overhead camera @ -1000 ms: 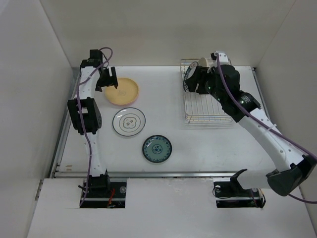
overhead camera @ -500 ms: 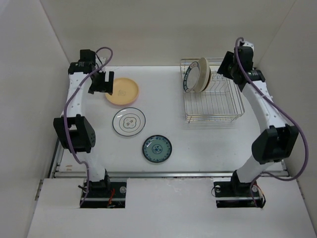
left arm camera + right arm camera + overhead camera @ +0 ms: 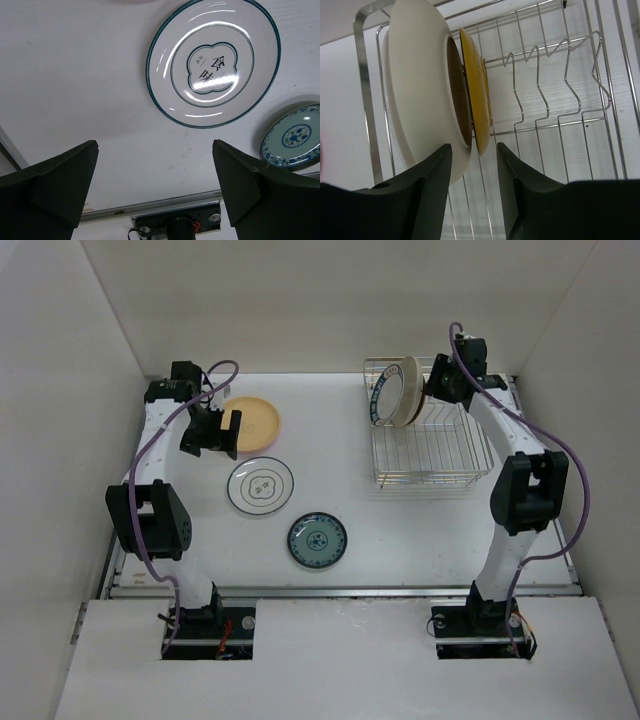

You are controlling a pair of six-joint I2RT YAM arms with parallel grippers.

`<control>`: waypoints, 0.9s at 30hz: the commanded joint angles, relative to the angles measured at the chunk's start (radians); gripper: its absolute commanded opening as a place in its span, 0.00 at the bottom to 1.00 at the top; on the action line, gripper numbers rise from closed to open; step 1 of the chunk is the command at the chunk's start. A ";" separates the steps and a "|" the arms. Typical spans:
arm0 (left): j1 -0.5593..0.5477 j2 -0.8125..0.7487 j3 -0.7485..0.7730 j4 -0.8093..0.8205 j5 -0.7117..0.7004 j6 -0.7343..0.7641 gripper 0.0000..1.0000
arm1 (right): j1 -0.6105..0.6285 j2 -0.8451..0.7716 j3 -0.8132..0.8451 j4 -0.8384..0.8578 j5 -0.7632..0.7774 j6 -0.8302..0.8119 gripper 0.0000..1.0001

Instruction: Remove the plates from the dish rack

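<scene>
The silver wire dish rack [image 3: 430,445] stands at the back right and holds a blue-rimmed plate [image 3: 379,400], a cream plate [image 3: 405,390] and a mustard plate on edge at its left end. My right gripper [image 3: 433,390] is open just right of them. In the right wrist view its jaws [image 3: 474,167] straddle the lower rim of the mustard plate [image 3: 477,95], next to the cream plate [image 3: 417,90]. My left gripper [image 3: 213,432] is open and empty [image 3: 155,165] above the table. On the table lie a pale yellow plate [image 3: 252,423], a white ringed plate [image 3: 260,486] [image 3: 212,62] and a teal-blue patterned plate [image 3: 318,540] [image 3: 295,137].
The rack's right slots [image 3: 555,100] hold nothing. White walls enclose the table on the left, back and right. A metal rail [image 3: 340,591] runs along the table's front edge above the arm bases.
My right gripper has swung from the rack's left end round to the back right and come in beside the plates. My left gripper has moved off the yellow plate toward the front.
</scene>
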 commanded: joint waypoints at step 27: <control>-0.001 -0.038 -0.007 -0.043 0.033 -0.007 1.00 | -0.004 0.081 0.072 0.108 0.043 -0.015 0.00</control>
